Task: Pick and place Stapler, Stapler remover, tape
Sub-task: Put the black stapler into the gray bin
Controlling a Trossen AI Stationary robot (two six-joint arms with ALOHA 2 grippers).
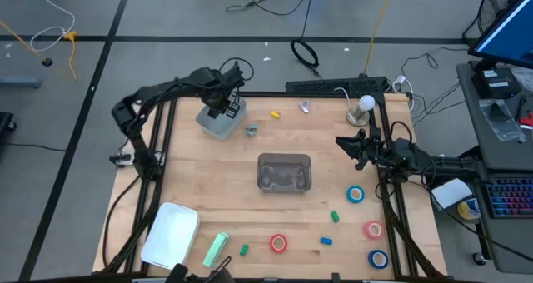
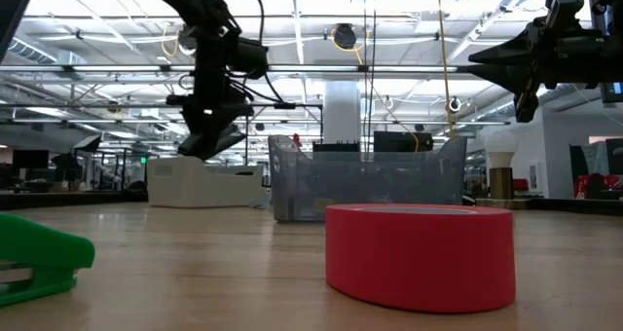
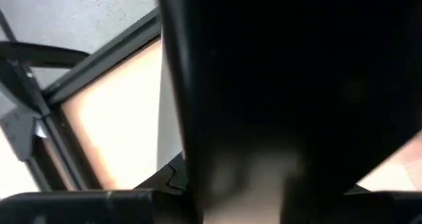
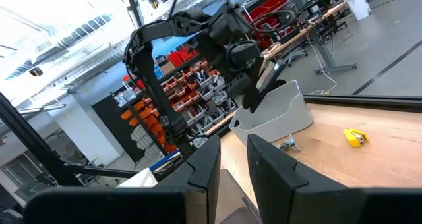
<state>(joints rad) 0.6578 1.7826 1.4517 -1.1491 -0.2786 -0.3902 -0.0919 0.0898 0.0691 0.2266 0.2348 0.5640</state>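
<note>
The mint-green stapler point(image 1: 216, 250) lies at the table's near edge. One silvery stapler remover point(image 1: 250, 131) lies beside a pale container point(image 1: 215, 123); another point(image 1: 305, 106) lies near the far edge. A red tape point(image 1: 278, 243) lies near the front. A blue tape point(image 1: 356, 195), a pinkish tape point(image 1: 372, 230) and a second blue tape point(image 1: 378, 258) lie at the right. My left gripper point(image 1: 223, 106) hangs over the pale container. My right gripper point(image 1: 354, 146) is open and empty, raised at the table's right side.
A clear plastic bin point(image 1: 285, 172) stands at the table's middle. A white tray point(image 1: 171, 233) lies at the near left. Small green point(image 1: 335, 216), blue point(image 1: 326, 240) and yellow point(image 1: 276, 114) bits lie scattered. A white ball on a stand point(image 1: 365, 106) stands at the far right.
</note>
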